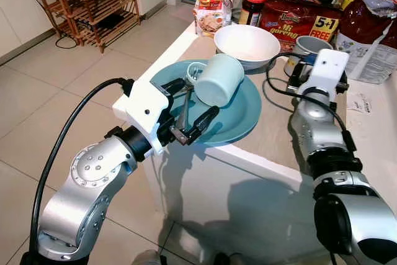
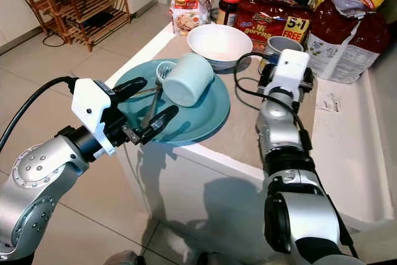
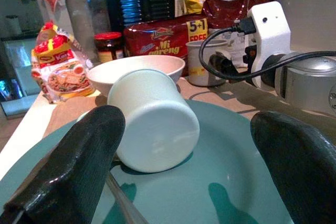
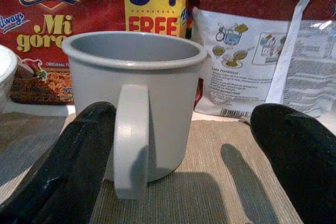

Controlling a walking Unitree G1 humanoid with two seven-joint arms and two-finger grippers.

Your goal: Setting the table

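A teal plate (image 1: 239,119) lies at the near corner of the counter (image 1: 273,134), its rim reaching the edge, and on it a pale mint cup (image 1: 218,79) rests tipped on its side with its mouth facing away from the left gripper. Metal cutlery (image 1: 184,108) lies on the plate beside the cup. The left gripper (image 1: 195,105) hangs over the plate's near-left rim with its two black fingers spread wide and holding nothing; the tipped cup sits just ahead of them, between their lines in the left wrist view, and the cutlery runs under the gap. Behind the plate stands a white bowl (image 1: 247,44), upright, close to the plate's far rim. To the bowl's right a grey mug (image 4: 137,108) stands upright on the counter, handle facing the right gripper (image 4: 184,166), whose fingers are parted on either side of the mug without touching it. Behind these stand a red noodle pack (image 1: 298,20), a dark jar with a red lid (image 1: 251,7), a snack packet (image 1: 212,7) and a red-and-white bag (image 1: 372,35). A wooden rack (image 1: 87,1) stands on the tiled floor (image 1: 37,91) at far left.
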